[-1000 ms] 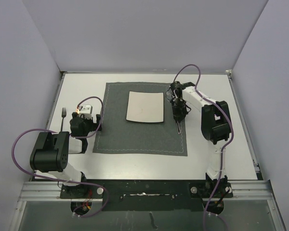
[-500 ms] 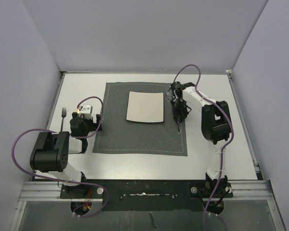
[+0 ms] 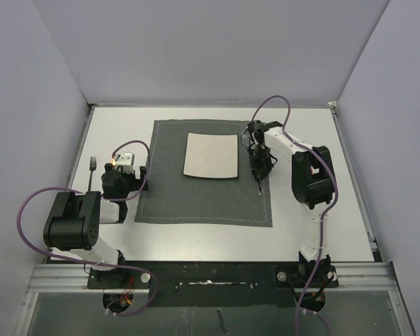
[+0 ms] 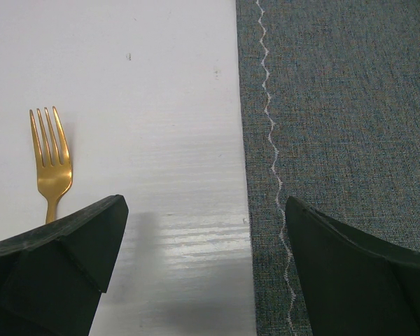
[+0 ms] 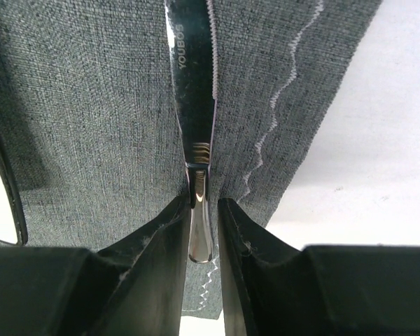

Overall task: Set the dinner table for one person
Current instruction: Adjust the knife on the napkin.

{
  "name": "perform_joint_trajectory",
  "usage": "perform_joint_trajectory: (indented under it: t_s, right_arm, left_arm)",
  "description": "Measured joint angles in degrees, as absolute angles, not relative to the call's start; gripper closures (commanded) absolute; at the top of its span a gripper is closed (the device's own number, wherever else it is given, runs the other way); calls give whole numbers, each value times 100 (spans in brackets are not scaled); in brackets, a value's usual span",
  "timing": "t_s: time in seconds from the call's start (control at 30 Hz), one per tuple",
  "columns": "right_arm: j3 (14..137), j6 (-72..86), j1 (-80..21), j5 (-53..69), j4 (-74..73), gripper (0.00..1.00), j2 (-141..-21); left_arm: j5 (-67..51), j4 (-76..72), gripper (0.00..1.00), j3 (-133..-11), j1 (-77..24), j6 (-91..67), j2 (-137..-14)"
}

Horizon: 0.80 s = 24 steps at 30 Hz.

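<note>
White matte surface (image 3: 196, 234), pale-walled, bears a grey cloth placemat (image 3: 196, 199). Left gripper (image 4: 204, 206) gapes; right gripper (image 5: 204, 203) straddles a steel knife (image 5: 194, 91), grip unclear.

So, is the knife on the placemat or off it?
On it: the knife lies on the grey placemat, beside its white stitching, its handle between the fingers of the right gripper.
</note>
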State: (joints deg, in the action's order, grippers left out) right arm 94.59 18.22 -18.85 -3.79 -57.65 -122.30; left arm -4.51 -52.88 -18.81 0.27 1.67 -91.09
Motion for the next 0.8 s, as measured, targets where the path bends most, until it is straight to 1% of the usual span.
perform_joint_trajectory:
  t_s: [0.23,0.27,0.3,0.37,0.8]
  right_arm:
    - [9437,1822,-1922,-366,-5721,78,-12324]
    - [9437,1822,-1922,-366,-5721,80,-12324]
    - [9437,1822,-1922,-366,-5719,85,-12324]
    - [9437,1822,-1922,-346,-5714,100,-12328]
    - [9474,1857,-1927,-349,-5776,100,-12328]
  left_arm:
    - [-449,-5288,2,-1881,27,167,-9109]
    - [-451,-5288,2,-1881,27,167,-9109]
    - [-451,-5288,2,-1881,27,167,-9109]
    - [-449,-5290,2,-1881,27,169,-9109]
    - [-449,-5290,2,-1881,27,167,-9109]
